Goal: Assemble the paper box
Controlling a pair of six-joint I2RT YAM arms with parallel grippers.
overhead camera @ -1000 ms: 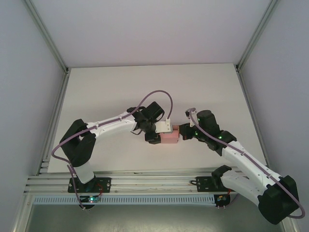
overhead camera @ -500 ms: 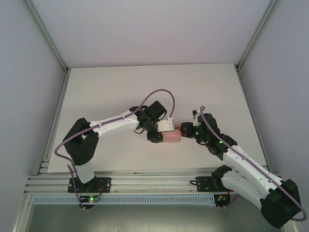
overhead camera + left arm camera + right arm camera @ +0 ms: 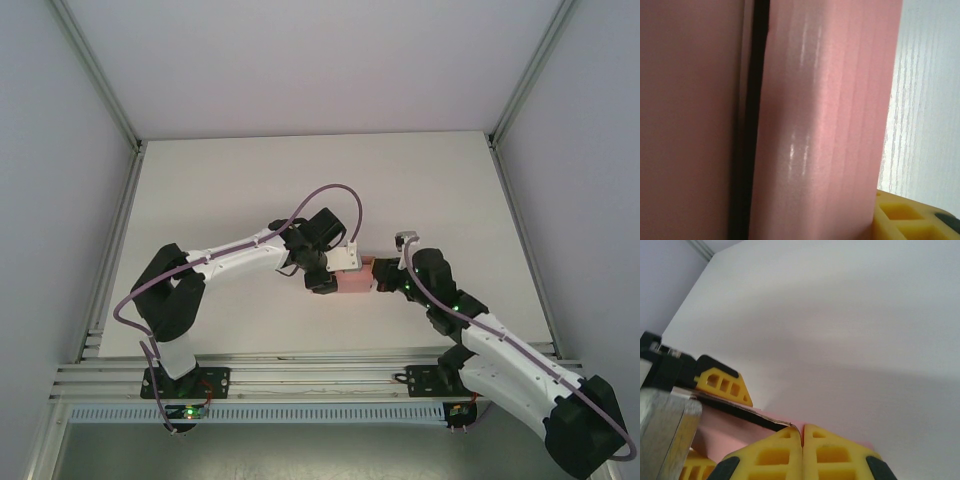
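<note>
- White table (image 3: 250, 180) with pale walls (image 3: 60, 150) around it. A metal rail (image 3: 300, 372) runs along the near edge, where both arms are bolted down.
- The paper box (image 3: 353, 283) sits near the middle of the table, a bit toward the front. It is right between the two grippers and looks like a small flat pink box.
- The left gripper (image 3: 328, 277) holds the paper box by its left end, with its fingers squeezed on the card.
- In the left wrist view the paper box (image 3: 830, 125) is very close to the camera. One yellow finger (image 3: 905, 217) peeks in at the bottom corner.
- A dark gap runs down the pink card there. It may be a flap that is not tucked in all the way.
- The right gripper (image 3: 386, 281) has its fingers pressed tight together with the thin edge of the pink card between them.
- In the right wrist view its tips (image 3: 802, 440) are right up against the pink edge (image 3: 730, 427). It looks like a pinch on that side.
- The card is thin. If the right gripper pushes too hard, the box could bend or get squashed.
- A hard push could also slide the box out of the left gripper.
- If the tips slip off the flap, the flap could pop open.
- The left gripper's finger (image 3: 722, 382) is close to the right gripper's tips, so the two could bump.
- A purple cable (image 3: 335, 192) loops over the left arm, just behind the box. It does not block the pinch.
</note>
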